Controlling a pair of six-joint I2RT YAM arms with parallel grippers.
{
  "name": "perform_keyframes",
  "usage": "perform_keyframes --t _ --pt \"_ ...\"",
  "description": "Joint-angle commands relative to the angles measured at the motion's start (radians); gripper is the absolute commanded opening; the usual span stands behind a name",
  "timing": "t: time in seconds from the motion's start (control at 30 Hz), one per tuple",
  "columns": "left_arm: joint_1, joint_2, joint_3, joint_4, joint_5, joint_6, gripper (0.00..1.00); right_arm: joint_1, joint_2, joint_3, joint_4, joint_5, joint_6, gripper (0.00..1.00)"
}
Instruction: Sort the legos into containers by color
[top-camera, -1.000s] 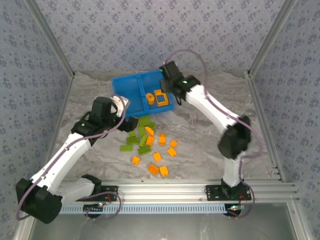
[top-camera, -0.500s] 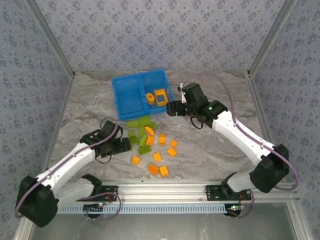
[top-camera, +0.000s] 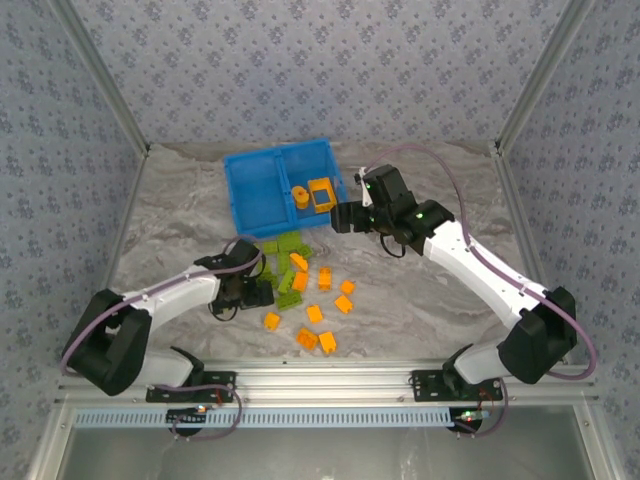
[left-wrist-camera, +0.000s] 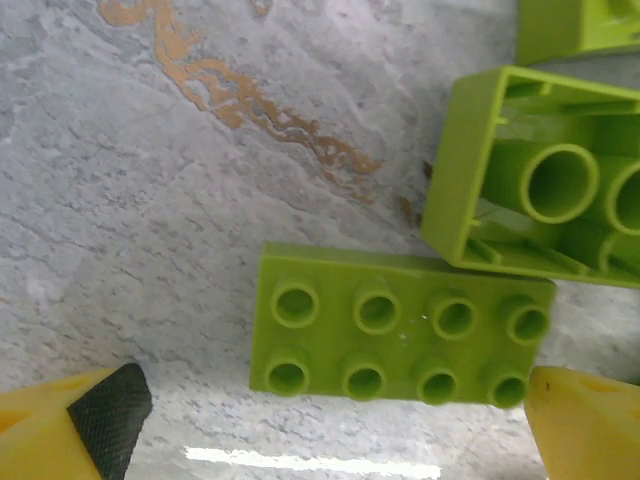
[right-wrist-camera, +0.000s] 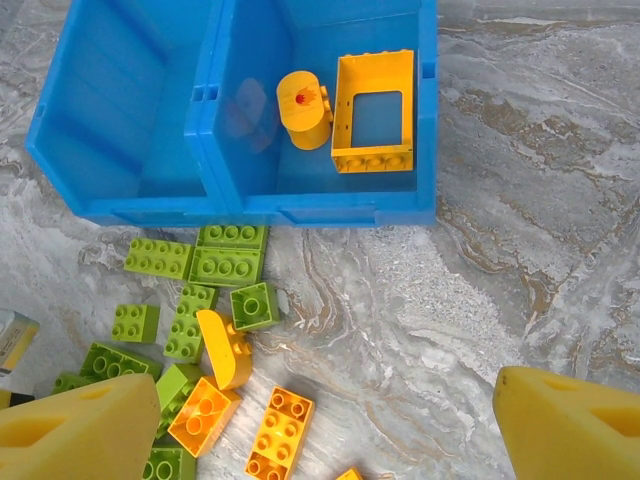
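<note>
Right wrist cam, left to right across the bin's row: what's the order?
left compartment → divider wall → orange round lego → orange frame lego → bin's right wall → marble table

In the left wrist view, the right edge is cutting off an upturned lime green brick (left-wrist-camera: 540, 180), and the top edge is trimming a second green brick (left-wrist-camera: 580, 25) to a sliver. The left end effector's fingers (left-wrist-camera: 60, 430) are poking in as cropped yellow corners. In the right wrist view, the top edge is slicing through the blue bin (right-wrist-camera: 320, 208). A right end effector finger (right-wrist-camera: 80, 430) is hiding part of a half-covered green brick (right-wrist-camera: 172, 466). A pale object (right-wrist-camera: 12, 335) at the left edge is being cropped beyond telling.
</note>
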Motion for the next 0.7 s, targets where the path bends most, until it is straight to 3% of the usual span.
perform_keyframes --t 0.0,0.37,0.67 --pt "-0.012 0.028 0.015 0.072 -0.014 0.036 0.96 -0.006 -0.003 0.022 -0.03 -0.009 0.025 0.89" --pt "-0.021 0.01 -0.017 0.089 -0.029 0.03 0.62 -0.006 -0.006 0.03 -0.036 -0.003 0.041 0.9" --pt "-0.021 -0.158 0.007 -0.019 -0.092 0.019 0.59 -0.006 -0.013 0.024 -0.035 -0.007 0.054 0.9"
